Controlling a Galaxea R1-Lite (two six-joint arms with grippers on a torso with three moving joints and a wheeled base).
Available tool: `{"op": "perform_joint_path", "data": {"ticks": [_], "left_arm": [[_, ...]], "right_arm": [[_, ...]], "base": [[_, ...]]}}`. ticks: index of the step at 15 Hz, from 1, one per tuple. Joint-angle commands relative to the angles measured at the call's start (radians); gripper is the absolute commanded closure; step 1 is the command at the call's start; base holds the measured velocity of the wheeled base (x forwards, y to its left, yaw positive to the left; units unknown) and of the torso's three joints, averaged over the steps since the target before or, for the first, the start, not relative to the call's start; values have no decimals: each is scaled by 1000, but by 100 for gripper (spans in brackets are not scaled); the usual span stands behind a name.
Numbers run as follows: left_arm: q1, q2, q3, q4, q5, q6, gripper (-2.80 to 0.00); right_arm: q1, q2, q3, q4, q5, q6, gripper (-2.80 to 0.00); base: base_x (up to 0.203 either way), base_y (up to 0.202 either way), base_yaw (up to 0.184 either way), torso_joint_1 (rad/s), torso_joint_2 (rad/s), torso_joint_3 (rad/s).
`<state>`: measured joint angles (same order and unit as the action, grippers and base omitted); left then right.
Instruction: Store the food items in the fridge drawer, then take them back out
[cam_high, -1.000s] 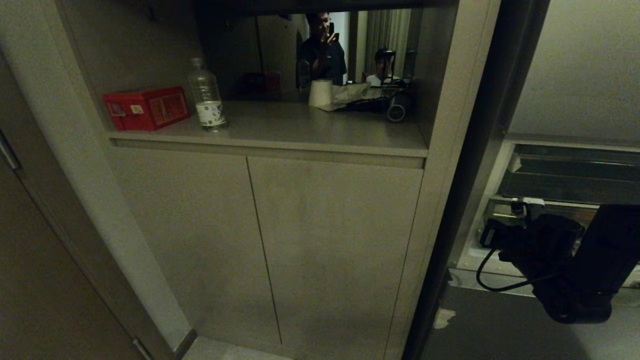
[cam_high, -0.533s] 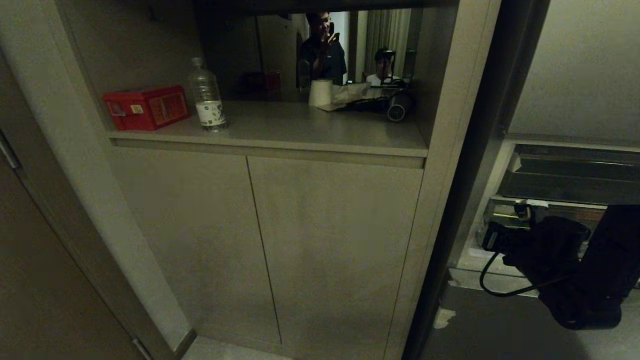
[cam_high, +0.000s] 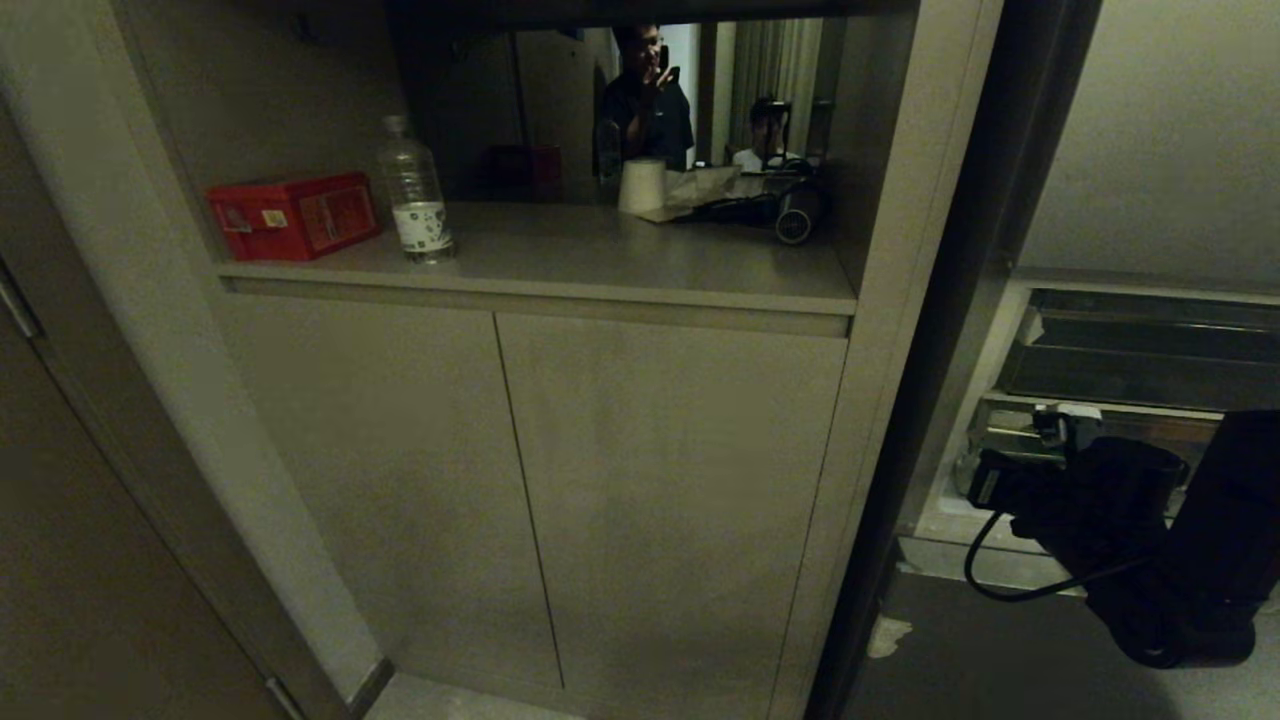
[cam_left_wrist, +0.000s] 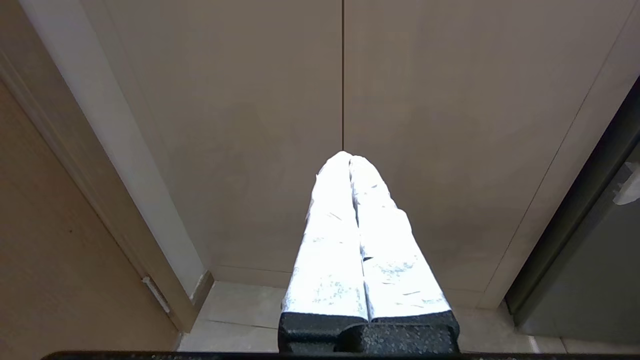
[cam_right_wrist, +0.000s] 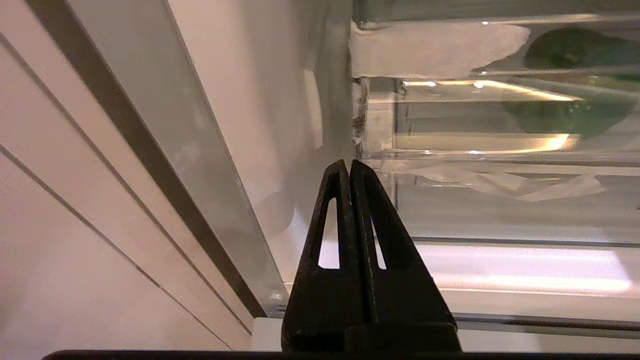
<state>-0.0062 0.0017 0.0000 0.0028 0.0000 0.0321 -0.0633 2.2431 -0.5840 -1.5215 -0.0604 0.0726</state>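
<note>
My right gripper (cam_right_wrist: 349, 162) is shut with nothing between its black fingers. It points at the left end of the clear fridge drawer (cam_right_wrist: 500, 210), close to its transparent front. Dark green food (cam_right_wrist: 570, 107) shows blurred through the clear plastic above that front. In the head view my right arm (cam_high: 1120, 520) hangs low before the open fridge at the right, where the fridge drawer (cam_high: 1000, 435) sits under a darker tray-like drawer (cam_high: 1140, 360). My left gripper (cam_left_wrist: 348, 157), wrapped in white, is shut and empty, parked facing the cabinet doors.
A beige cabinet (cam_high: 660, 480) with two shut doors fills the middle. Its shelf holds a red box (cam_high: 292, 215), a plastic bottle (cam_high: 412, 190), a paper cup (cam_high: 641, 185) and a hair dryer (cam_high: 790, 215). A mirror behind reflects people. The fridge's side wall (cam_right_wrist: 240, 125) is beside my right gripper.
My right arm has sunk a little and drifted slightly right in front of the fridge. Its gripper stays shut. The left arm has not moved.
</note>
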Motion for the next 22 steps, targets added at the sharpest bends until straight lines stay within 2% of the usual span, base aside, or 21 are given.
{"op": "perform_joint_path", "data": {"ticks": [1,2,3,22], "left_arm": [[0,1,0,0,0,0,0],[0,1,0,-1,0,0,0],[0,1,0,-1,0,0,0],[0,1,0,0,0,0,0]], "right_arm": [[-6,1,-8,-9,-1,-4,0],[-6,3,-10,-9,-2,-8,0],[-6,3,-10,-9,-2,-8,-280],[-7,52,-117,-9,-1,-7,-280]], "base": [[0,0,0,0,0,0],[0,0,0,0,0,0],[0,0,0,0,0,0],[0,0,0,0,0,0]]}}
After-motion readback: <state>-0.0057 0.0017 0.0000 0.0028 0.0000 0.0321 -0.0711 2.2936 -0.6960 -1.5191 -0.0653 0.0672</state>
